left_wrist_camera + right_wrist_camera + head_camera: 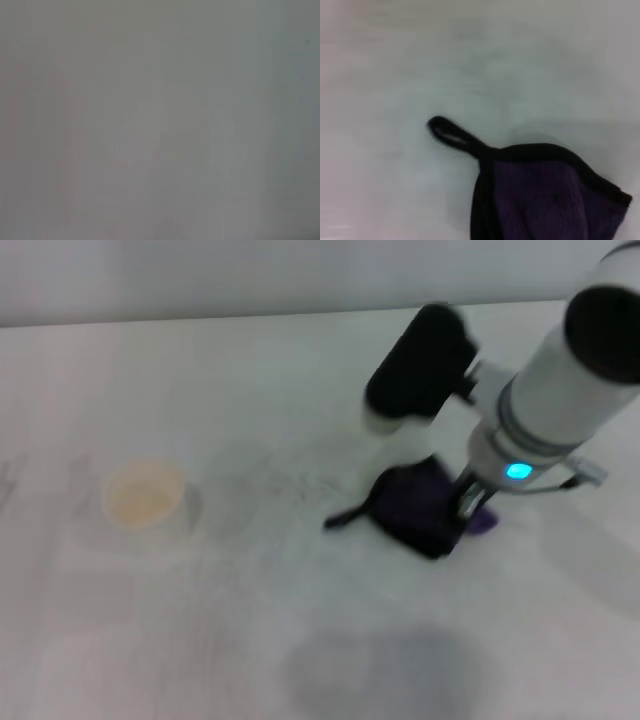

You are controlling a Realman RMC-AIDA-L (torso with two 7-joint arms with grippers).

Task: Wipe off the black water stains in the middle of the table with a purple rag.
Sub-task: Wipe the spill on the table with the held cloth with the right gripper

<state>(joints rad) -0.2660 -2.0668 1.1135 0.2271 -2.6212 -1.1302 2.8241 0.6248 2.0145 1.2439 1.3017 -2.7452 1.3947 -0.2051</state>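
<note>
The purple rag (420, 502) lies bunched on the white table (250, 620), right of the middle, with its thin black loop tail (342, 520) pointing left. My right gripper (466, 506) comes down from the right onto the rag's right side and is shut on it, pressing it to the table. The right wrist view shows the rag (545, 200) with its black edging and the loop tail (451, 134) on bare white table. The black water stains do not show in any view. My left gripper is out of view; the left wrist view is a blank grey.
A white paper cup (143, 493) stands on the left of the table. Faint grey scuff marks (275, 480) lie between the cup and the rag. The table's far edge (200, 320) runs along the top. A soft grey shadow (385, 670) lies near the front.
</note>
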